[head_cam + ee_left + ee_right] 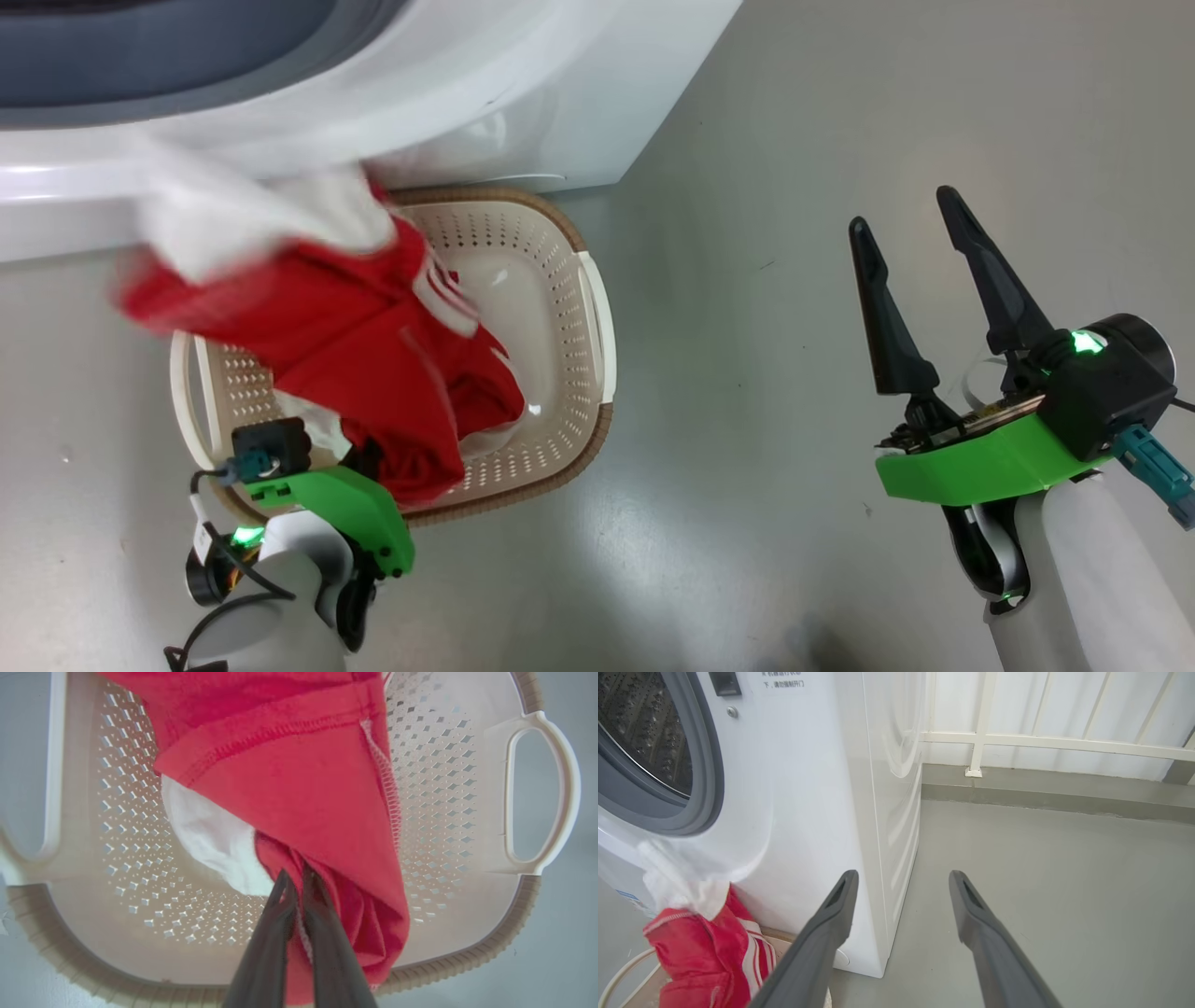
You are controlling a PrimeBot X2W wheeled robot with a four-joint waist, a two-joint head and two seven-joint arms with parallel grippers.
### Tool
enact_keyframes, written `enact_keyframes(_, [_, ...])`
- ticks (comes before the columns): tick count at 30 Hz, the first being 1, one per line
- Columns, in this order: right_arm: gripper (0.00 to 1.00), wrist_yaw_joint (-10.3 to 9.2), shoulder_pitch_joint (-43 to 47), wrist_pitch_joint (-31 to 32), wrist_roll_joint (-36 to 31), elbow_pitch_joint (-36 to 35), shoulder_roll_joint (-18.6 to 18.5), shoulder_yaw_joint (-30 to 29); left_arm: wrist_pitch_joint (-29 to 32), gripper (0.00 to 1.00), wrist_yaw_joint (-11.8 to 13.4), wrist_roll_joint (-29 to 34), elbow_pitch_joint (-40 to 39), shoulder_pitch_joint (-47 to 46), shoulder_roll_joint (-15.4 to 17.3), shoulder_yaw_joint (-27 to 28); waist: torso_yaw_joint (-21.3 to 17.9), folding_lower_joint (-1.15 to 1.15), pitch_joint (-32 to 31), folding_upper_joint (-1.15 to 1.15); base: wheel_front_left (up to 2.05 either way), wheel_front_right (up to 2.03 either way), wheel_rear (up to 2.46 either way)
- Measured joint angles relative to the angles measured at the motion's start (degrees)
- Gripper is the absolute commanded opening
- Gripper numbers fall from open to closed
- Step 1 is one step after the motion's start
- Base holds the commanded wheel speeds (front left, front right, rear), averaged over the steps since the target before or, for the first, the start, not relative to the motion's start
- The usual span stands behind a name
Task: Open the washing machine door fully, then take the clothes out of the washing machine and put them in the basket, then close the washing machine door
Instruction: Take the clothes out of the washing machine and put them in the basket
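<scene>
The clothes [373, 355], red fabric with white panels, hang over the basket [569, 280], and we have our left gripper [295, 877] clamped on the red cloth. Well to the right of the basket, our right gripper [901, 207] stands spread wide, holding nothing. The washing machine [560, 93] is just behind the basket.
</scene>
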Motion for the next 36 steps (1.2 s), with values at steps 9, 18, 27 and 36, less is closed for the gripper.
enact_keyframes(9, [1.00,0.00,-0.3,0.0,0.1,0.0,0.0,0.0,-1.3,0.00,0.9,0.1,0.2,-0.9,0.3,-0.6,0.0,0.00,0.5,0.00,0.00,0.00,0.00])
enact_keyframes(18, [1.00,0.00,-0.8,0.0,0.2,0.6,0.0,0.0,-2.3,0.39,1.8,0.2,-0.3,-1.9,0.7,-0.6,0.3,0.00,-0.6,0.00,0.00,0.00,0.00])
enact_keyframes(27, [1.00,0.00,-0.7,0.0,0.4,1.3,0.0,0.1,-2.3,1.00,2.3,2.0,-4.9,-1.5,1.0,0.2,1.1,0.00,-3.3,0.00,0.00,0.00,0.00])
enact_keyframes(36, [1.00,0.00,1.5,0.0,0.4,2.3,0.0,0.1,-2.3,1.00,2.1,4.9,-13.8,3.4,0.9,2.7,2.5,0.00,-8.1,0.00,0.00,0.00,0.00])
